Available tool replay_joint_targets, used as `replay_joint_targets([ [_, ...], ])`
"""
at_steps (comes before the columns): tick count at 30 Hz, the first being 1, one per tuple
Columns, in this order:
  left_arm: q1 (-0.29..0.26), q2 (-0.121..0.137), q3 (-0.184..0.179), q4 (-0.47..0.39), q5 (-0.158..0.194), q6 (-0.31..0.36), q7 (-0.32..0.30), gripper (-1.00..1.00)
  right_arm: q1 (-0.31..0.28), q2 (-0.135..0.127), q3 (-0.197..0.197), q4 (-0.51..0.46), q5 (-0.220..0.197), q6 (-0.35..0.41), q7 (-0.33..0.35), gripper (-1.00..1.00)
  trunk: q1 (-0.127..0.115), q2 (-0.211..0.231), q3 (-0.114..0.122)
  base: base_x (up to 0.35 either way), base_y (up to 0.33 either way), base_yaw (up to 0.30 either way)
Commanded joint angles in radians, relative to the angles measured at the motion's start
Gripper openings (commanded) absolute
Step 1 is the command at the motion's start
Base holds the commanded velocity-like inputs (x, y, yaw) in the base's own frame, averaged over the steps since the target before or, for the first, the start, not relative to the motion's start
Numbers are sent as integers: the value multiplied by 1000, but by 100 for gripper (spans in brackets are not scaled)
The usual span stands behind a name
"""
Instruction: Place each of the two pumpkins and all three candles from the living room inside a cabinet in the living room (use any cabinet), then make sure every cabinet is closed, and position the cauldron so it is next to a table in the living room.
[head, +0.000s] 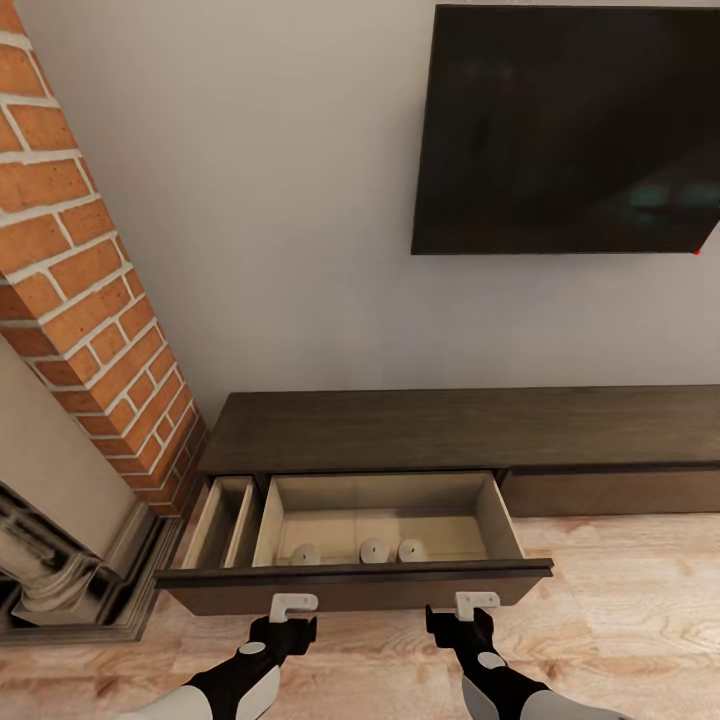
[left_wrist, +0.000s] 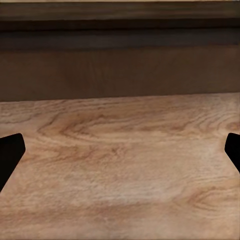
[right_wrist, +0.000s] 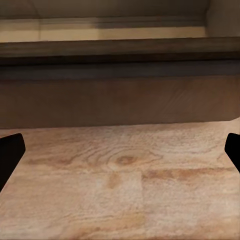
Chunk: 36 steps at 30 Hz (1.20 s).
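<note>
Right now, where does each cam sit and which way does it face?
Head: high on the robot, looking down at the cabinet, its open drawer with three candles; left gripper and right gripper show.
Left wrist: low, facing the drawer front over wood floor; dark fingertips show.
Right wrist: same, fingertips showing.
Shared: drawer front, floor.
</note>
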Motion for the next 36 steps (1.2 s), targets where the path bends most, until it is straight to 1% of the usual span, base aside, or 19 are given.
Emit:
replay_joint_targets([
  [1, 0, 0, 1, 0, 1, 0, 0, 100, 0, 0, 0, 0, 0, 0, 0, 100, 0, 0, 0, 0, 0, 0],
  [4, 0, 0, 2, -8, 3, -1, -1, 100, 0, 0, 0, 1, -1, 0, 0, 100, 0, 0, 0, 0, 0, 0],
  [7, 2, -2, 2, -44, 6, 3, -1, 100, 0, 0, 0, 1, -1, 0, 0, 100, 0, 0, 0, 0, 0, 0],
  [9, 3, -3, 3, -56, 14, 5, 0, 100, 0, 0, 0, 1, -1, 1, 1, 100, 8, -14, -6, 0, 0, 0],
  [11, 4, -4, 2, -61, 38, 5, 1, 100, 0, -1, -1, 1, -1, 1, 2, 100, 15, -28, -13, 0, 0, 0],
  [13, 4, -4, 2, -64, 87, 5, 2, 100, 0, -2, -1, 1, -1, 0, 3, 100, 23, -42, -19, 0, 0, 0],
  [16, 5, -3, 2, -64, 108, 4, 3, 100, 0, -2, -1, 1, -1, 0, 3, 100, 35, -63, -28, 0, 0, 0],
  [21, 5, -3, 2, -57, 115, 3, 2, 100, 0, -3, 0, 0, 1, 0, 3, 100, 54, -98, -44, 0, 0, 0],
  [36, 5, 4, 3, -53, 117, 1, 2, 100, 0, -9, 0, 1, 2, -1, 4, 100, 111, -203, -91, 0, 0, 0],
])
